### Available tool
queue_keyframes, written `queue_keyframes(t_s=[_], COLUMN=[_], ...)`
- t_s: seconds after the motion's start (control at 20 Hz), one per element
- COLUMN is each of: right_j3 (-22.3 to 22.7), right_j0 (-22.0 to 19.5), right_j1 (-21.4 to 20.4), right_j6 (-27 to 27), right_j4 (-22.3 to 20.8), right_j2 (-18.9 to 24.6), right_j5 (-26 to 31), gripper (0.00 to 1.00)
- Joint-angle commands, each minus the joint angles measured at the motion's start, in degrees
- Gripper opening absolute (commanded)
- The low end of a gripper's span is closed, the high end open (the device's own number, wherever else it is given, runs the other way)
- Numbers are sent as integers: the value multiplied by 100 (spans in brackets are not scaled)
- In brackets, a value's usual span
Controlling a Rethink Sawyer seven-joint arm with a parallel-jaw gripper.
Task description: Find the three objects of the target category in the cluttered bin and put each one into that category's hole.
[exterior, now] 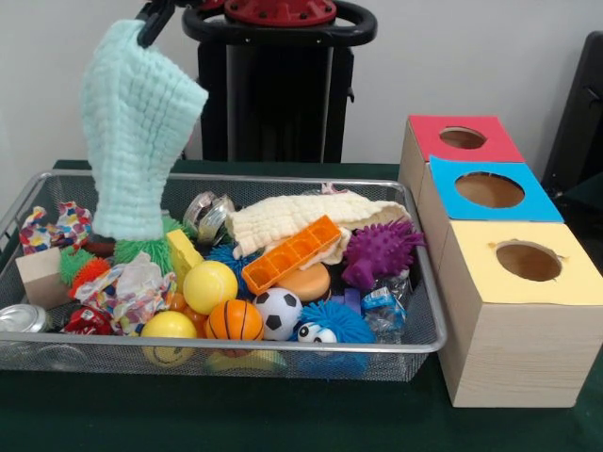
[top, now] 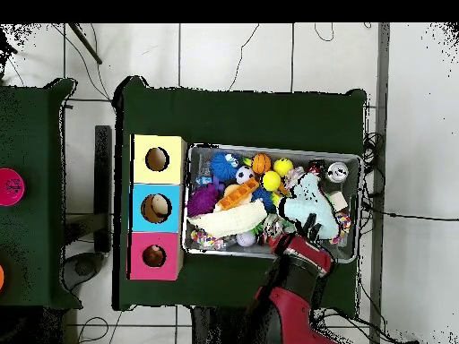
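The black end effector (exterior: 154,21) pinches a pale mint knitted cloth (exterior: 135,132), which hangs limp above the wire mesh bin (exterior: 426,341).

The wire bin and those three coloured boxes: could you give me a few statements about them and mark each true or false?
1. The pincer holds a pale green cloth lifted above the wire bin. True.
2. The three boxes have square holes. False: the red box, blue box and yellow box each have a round hole.
3. A small soccer ball lies beside a small basketball in the bin. True.
4. The purple spiky toy sits on the yellow box. False: it lies in the bin.
5. The orange tray has been dropped into the blue box. False: it rests on the clutter in the bin.
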Motion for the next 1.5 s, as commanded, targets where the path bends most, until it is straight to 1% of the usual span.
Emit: queue_keyframes(t_s=[0.05, 0.2, 0.35, 0.5, 0.55, 0.7, 0.75, 0.8, 0.9, 1.05, 1.4, 1.5], right_j3=[-591, -648, -660, -746, -769, -938, -984, -1008, -1070, -1085, -1059, -989], right_j0=[-357, -440, -525, -687, -774, -887, -891, -947, -967, -948, -835, -753], right_j1=[557, 671, 652, 499, 469, 248, 183, 135, 40, -99, -127, -230], right_j6=[646, 670, 659, 687, 780, 796, 764, 867, 909, 896, 889, 919], right_j4=[-441, -504, -563, -836, -962, -1418, -1493, -1554, -1592, -1586, -1505, -1512], right_j2=[29, 53, 28, 91, 187, 355, 387, 454, 492, 482, 479, 503], right_j5=[-870, -980, -1018, -750, -760, -342, -218, -299, -375, -232, -279, -143], gripper=[0, 0, 0, 0, 100, 100, 100, 100, 100, 100, 100, 100])
